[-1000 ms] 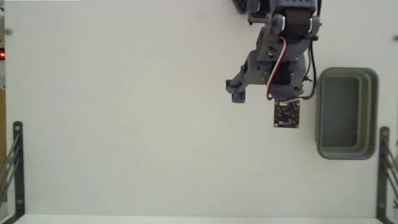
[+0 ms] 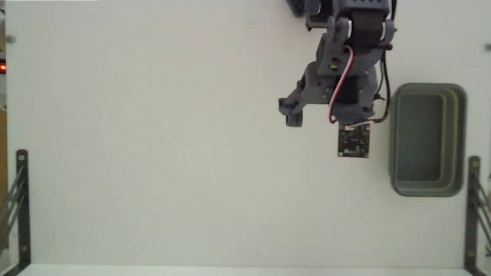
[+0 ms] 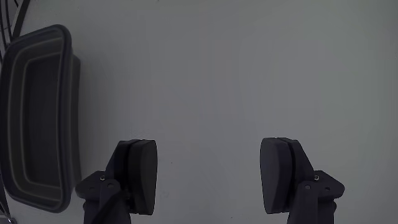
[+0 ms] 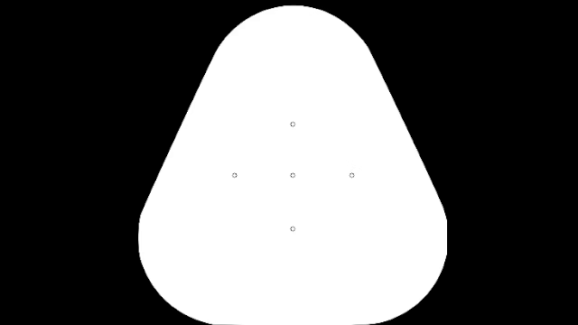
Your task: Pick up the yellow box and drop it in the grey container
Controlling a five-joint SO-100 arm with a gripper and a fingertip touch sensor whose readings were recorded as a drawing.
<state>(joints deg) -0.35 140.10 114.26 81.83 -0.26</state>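
Nothing moved; open hand (image 3: pixel 211 180) hangs empty, grey container (image 3: pixel 37 118) wrist-view left.

From my station the table (image 2: pixel 153 153) reads as a smooth, matt white surface with no grain or glare. The grey container (image 2: pixel 427 139) looks like moulded plastic, its thick rim carrying a soft satin sheen. In the wrist view the pincer (image 3: pixel 211 177) fingers (image 3: pixel 140 176) look like dull dark plastic. A small bare circuit board (image 2: pixel 354 141) hangs on the arm.
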